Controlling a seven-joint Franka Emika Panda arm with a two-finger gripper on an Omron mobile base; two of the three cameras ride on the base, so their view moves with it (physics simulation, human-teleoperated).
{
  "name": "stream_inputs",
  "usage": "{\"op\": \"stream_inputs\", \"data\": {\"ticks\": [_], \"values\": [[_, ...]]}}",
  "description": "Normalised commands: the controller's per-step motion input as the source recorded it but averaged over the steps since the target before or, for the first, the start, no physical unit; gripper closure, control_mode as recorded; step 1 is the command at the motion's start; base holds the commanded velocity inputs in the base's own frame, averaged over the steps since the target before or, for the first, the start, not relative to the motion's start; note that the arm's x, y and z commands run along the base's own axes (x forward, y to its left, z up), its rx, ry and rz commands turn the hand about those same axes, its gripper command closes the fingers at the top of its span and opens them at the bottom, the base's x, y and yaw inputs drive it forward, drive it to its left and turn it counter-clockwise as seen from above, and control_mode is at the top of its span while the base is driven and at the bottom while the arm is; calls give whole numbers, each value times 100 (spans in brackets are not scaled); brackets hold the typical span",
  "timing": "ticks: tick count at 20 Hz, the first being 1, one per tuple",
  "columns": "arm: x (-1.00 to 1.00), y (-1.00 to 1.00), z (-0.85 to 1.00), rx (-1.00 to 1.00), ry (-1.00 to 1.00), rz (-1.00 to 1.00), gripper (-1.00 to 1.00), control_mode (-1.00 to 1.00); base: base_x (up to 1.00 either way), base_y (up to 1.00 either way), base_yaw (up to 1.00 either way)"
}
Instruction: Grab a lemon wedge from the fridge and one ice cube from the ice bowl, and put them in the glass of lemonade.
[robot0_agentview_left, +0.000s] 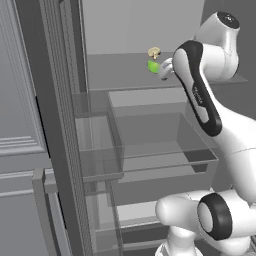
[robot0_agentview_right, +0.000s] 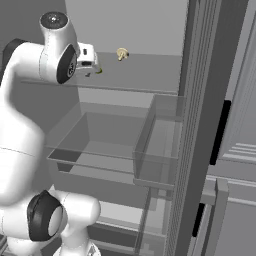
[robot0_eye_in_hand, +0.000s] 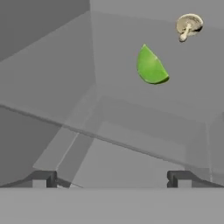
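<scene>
Ahead of the fingertips (robot0_eye_in_hand: 43, 178): lemon wedge (robot0_eye_in_hand: 150, 67) on fridge (robot0_agentview_left: 130, 75) shelf.
Gripper (robot0_eye_in_hand: 111, 179) spread fully, holding nothing; small beige lump (robot0_eye_in_hand: 188, 25) lies just beyond the wedge.

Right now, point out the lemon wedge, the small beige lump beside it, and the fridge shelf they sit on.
lemon wedge (robot0_eye_in_hand: 151, 68): hand view, middle of its green face.
beige lump (robot0_eye_in_hand: 189, 24): hand view, on its rounded cap.
fridge shelf (robot0_agentview_left: 120, 72): left base view, bare shelf surface left of the wedge.
</scene>
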Motion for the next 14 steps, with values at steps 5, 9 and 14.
{"op": "stream_inputs", "data": {"ticks": [5, 9, 14], "values": [[77, -4, 34, -4, 0, 14, -100, -100, 0, 0, 0], [100, -16, -5, 0, 2, 11, -100, -100, 0, 0, 0], [88, 0, -29, -1, 3, 5, -100, -100, 0, 0, 0]]}}
